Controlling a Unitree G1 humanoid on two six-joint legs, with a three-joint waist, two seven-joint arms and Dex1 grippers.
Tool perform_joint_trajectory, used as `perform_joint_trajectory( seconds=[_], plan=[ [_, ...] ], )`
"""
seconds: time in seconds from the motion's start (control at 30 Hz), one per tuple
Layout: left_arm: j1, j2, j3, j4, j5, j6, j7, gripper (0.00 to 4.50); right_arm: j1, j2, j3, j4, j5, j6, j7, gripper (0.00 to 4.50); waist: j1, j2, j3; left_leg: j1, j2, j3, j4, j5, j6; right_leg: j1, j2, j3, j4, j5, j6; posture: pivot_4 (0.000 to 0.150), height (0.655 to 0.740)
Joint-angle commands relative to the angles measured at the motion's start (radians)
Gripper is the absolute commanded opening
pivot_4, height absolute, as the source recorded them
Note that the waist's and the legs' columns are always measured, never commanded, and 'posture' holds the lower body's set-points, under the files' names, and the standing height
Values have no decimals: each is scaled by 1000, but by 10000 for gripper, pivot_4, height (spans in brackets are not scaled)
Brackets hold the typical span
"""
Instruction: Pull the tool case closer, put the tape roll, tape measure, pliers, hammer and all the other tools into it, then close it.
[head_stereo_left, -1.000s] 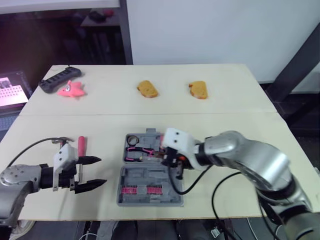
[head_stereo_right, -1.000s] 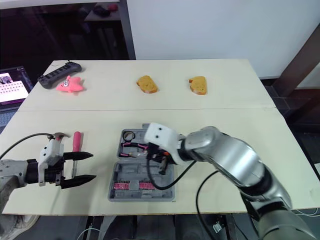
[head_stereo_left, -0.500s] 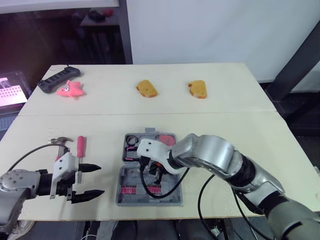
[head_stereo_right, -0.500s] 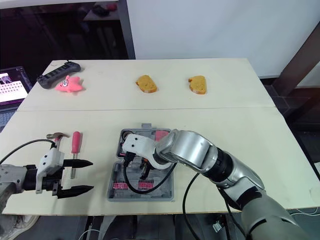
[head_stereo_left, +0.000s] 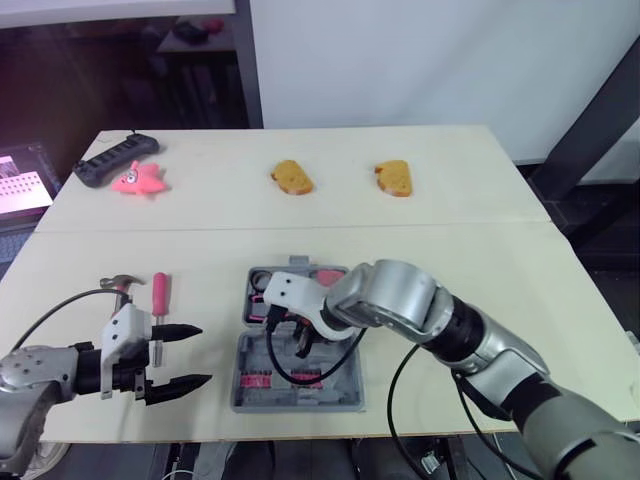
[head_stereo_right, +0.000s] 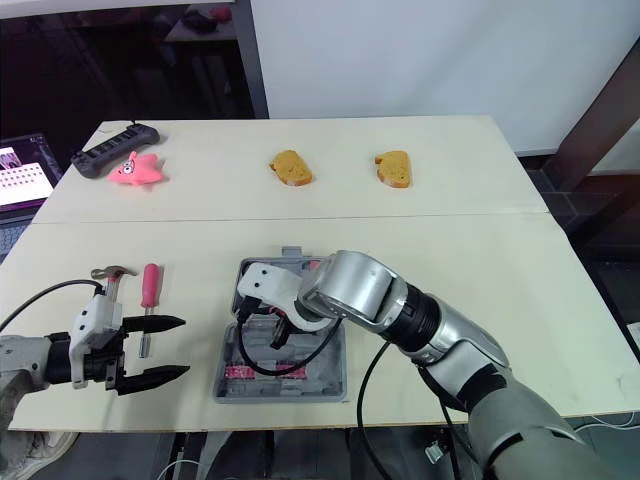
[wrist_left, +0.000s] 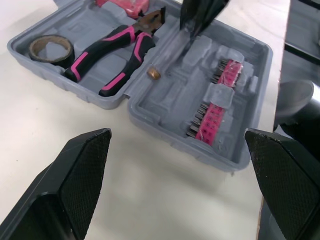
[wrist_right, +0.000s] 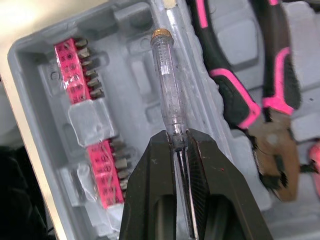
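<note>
The grey tool case (head_stereo_left: 345, 385) lies open at the table's front middle. Its far half holds a tape roll (wrist_left: 50, 47), pink-handled pliers (wrist_left: 117, 50) and a pink tape measure (head_stereo_left: 328, 277). The near half carries pink bit strips (wrist_left: 215, 100). My right gripper (wrist_right: 175, 142) hangs over the near half, shut on a clear tester screwdriver (wrist_right: 167, 90) that points along a moulded slot. A hammer (head_stereo_left: 120, 284) and a pink screwdriver (head_stereo_left: 159, 295) lie on the table left of the case. Just in front of them my left gripper (head_stereo_left: 203, 354) stands open and empty.
At the far left are a black power strip (head_stereo_left: 110, 160) and a pink star toy (head_stereo_left: 140, 180). Two bread pieces (head_stereo_left: 292, 178) (head_stereo_left: 395, 178) lie at the back middle. A laptop (head_stereo_left: 20, 185) sits off the table's left side. The table's front edge runs just below the case.
My right gripper has swung left and nearer, from the case's hinge to over its near half, still holding the clear screwdriver. The left gripper has drifted slightly nearer.
</note>
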Motion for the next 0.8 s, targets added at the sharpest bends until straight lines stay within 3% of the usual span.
perform_joint_trajectory(
  seconds=[0.03,0.8],
  plan=[
    [-3,-4,24,-1,-11,-29,-6,45000,-25,9,11,-3,-2,6,-6,304,0,0,0,0,0,0,0,0,0,0,0,0,0,0,0,1500,7400],
    [9,-7,15,-3,-4,-73,-10,45000,6,93,32,67,-28,6,-44,304,-11,0,0,0,0,0,0,0,0,0,0,0,0,0,0,1500,7400]
  ],
)
